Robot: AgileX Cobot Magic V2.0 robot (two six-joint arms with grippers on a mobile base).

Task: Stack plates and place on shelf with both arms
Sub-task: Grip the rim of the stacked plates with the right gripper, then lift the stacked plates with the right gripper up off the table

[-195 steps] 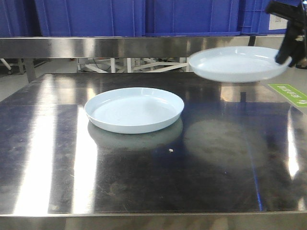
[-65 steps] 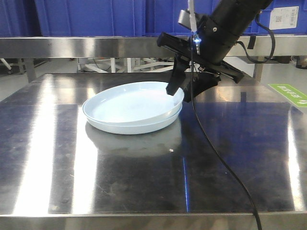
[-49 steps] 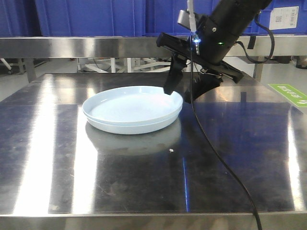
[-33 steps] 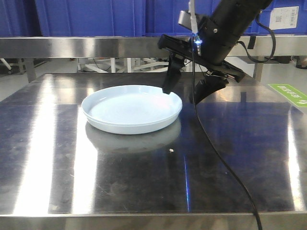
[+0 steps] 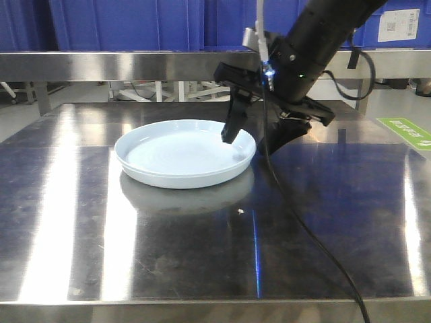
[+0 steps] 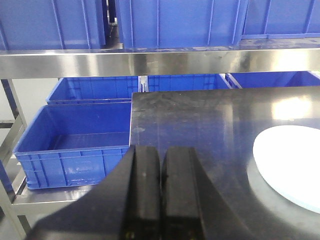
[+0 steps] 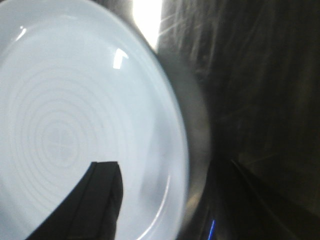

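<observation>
Black jointed right arm (image 5: pixel 322 33)
Blue indicator light (image 5: pixel 267 65) on the arm's wrist; a thin black cable (image 5: pixel 294 214) hangs below it.

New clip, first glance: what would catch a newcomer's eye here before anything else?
The pale plates, stacked in the middle of the shiny steel table, stand out first. Next comes the black right gripper at their right rim, its fingers spread, one over the plates and one outside the rim. Behind, blue crates fill the shelf.

The white label (image 5: pixel 394 25) on a blue crate (image 5: pixel 421 20) and the green floor sign (image 5: pixel 407 132) are illegible.
</observation>
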